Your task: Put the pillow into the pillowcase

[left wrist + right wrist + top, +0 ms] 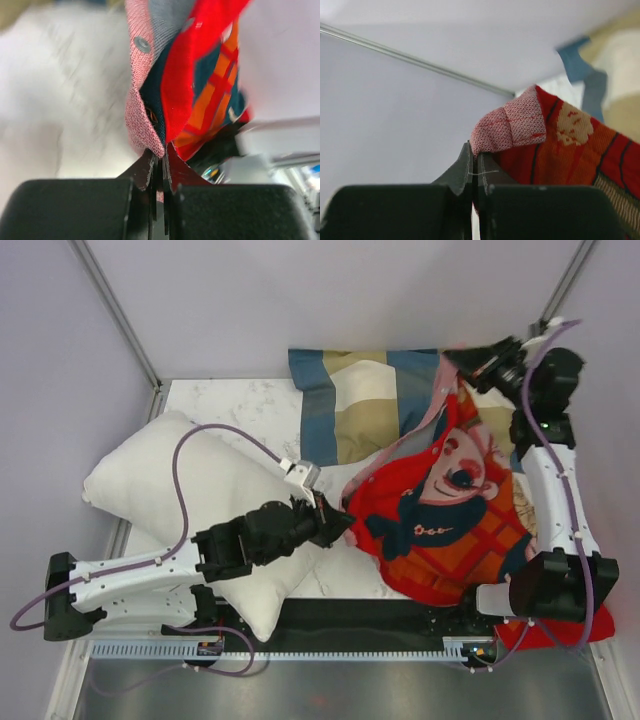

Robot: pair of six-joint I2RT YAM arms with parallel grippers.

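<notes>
Right of the pillow, which lies wholly outside, the pillowcase is held at 2 points; the left gripper is clamped on its left edge, the right gripper on its far corner; to do this well, I judge, hold both pinches firm and spread the mouth before drawing it over the pillow.

White pillow at left; red pillowcase stretched beside it

The pillowcase — printed cloth, coarse-woven inside; the pillow — soft matt fabric, seemingly.
</notes>
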